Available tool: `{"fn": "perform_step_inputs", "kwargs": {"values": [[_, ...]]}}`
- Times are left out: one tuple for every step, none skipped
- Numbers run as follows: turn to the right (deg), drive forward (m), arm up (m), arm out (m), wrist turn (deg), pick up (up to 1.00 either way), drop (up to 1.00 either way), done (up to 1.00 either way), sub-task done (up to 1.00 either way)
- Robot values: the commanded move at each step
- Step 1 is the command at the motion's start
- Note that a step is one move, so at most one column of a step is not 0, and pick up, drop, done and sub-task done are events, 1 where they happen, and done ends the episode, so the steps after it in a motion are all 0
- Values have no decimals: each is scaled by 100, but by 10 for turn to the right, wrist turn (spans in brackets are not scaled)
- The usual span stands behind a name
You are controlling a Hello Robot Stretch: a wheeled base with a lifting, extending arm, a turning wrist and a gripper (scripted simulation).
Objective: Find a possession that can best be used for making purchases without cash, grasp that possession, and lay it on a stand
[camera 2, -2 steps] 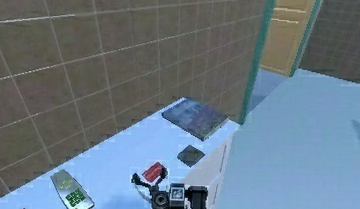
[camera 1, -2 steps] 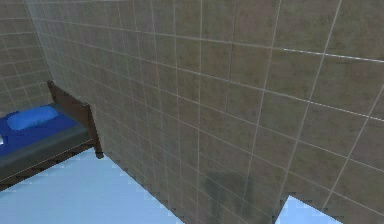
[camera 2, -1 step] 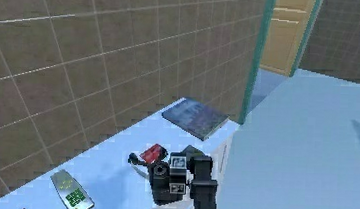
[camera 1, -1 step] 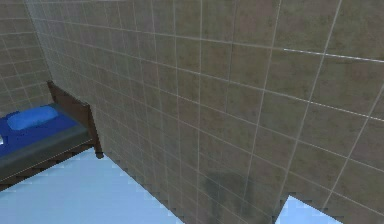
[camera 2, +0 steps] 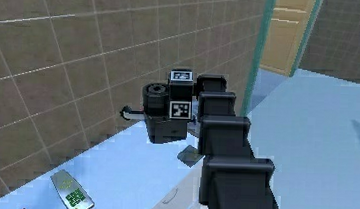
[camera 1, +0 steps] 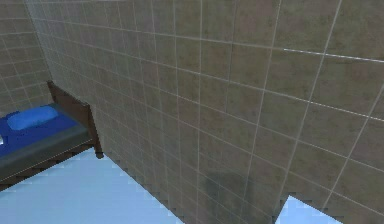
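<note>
gripper [camera 2: 129, 113] seen at the far end of the dark, square-section arm [camera 2: 226, 159], backed by matte brown tiled wall [camera 2: 70, 59]. nothing is held at the thin fingers; whether the jaws stand apart or together cannot be told. a small flat grey card-like slab [camera 2: 189, 155] is noted lying on the smooth pale blue surface [camera 2: 125, 176], just beside the arm, apart from the fingers. a tilted rectangular green-faced device [camera 2: 73, 194] lies toward the arm side view's left.
</note>
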Motion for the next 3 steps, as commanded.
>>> {"fn": "perform_step_inputs", "kwargs": {"values": [[0,0,0,0,-450,0,0,0,0],[0,0,0,0,-450,0,0,0,0],[0,0,0,0,-210,0,0,0,0]]}}
